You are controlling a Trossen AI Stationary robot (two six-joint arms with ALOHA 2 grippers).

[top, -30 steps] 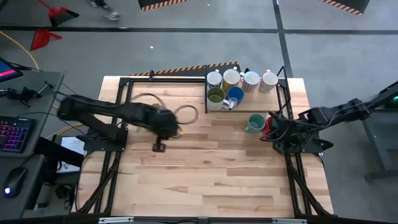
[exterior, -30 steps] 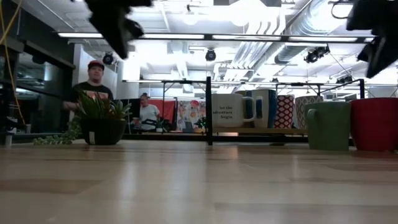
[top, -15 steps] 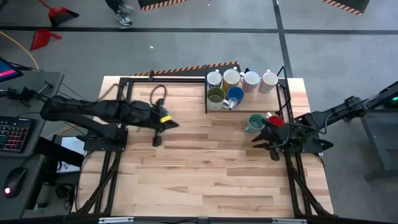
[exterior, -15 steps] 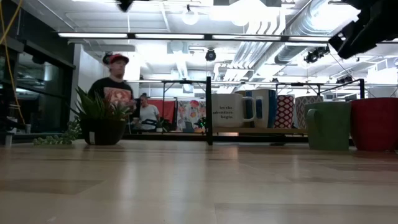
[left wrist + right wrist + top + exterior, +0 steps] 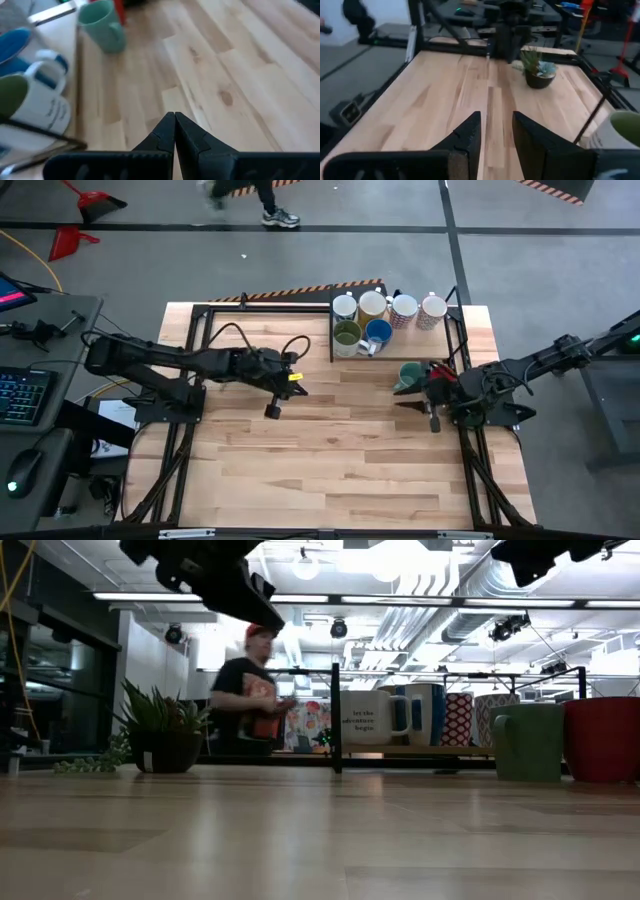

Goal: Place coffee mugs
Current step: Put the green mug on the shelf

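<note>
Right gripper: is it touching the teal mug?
Apart. The right wrist view shows the right gripper with bare table between its open fingers; in the high view it sits just beside the teal mug.

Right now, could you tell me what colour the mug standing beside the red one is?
Teal green mug, clearest in the low view.

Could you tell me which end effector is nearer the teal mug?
Right. The right end effector hovers just beside the teal mug; the left end effector is far across the table.
</note>
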